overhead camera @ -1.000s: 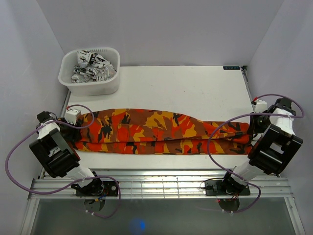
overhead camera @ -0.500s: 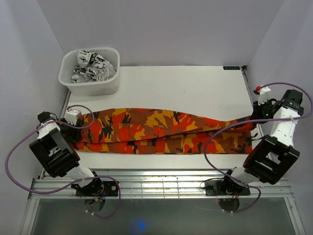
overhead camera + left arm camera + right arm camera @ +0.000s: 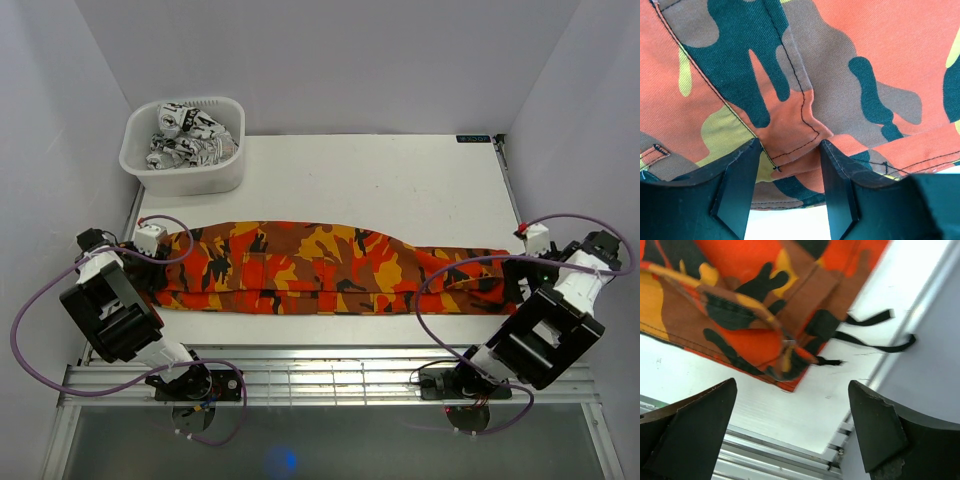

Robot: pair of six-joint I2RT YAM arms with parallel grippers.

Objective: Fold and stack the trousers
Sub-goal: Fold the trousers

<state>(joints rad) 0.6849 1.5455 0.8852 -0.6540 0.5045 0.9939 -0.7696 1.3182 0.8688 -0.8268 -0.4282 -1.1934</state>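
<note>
Now the left claw (image 3: 790, 150) stands part open over the trousers (image 3: 320, 265) at one edge; the right claw (image 3: 792, 385) gapes empty over the hem (image 3: 785, 357).

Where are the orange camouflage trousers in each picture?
Top external: the trousers lie stretched left to right across the table's near half.
Left wrist: they fill nearly the whole picture.
Right wrist: one end at the upper left, black straps trailing right.
Shared landmark: the white table, bare beside the cloth in all three.

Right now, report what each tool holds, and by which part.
Left tool holds nothing, part open over the orange camouflage cloth trousers at their left-end edge; right tool is open, holding nothing.
</note>
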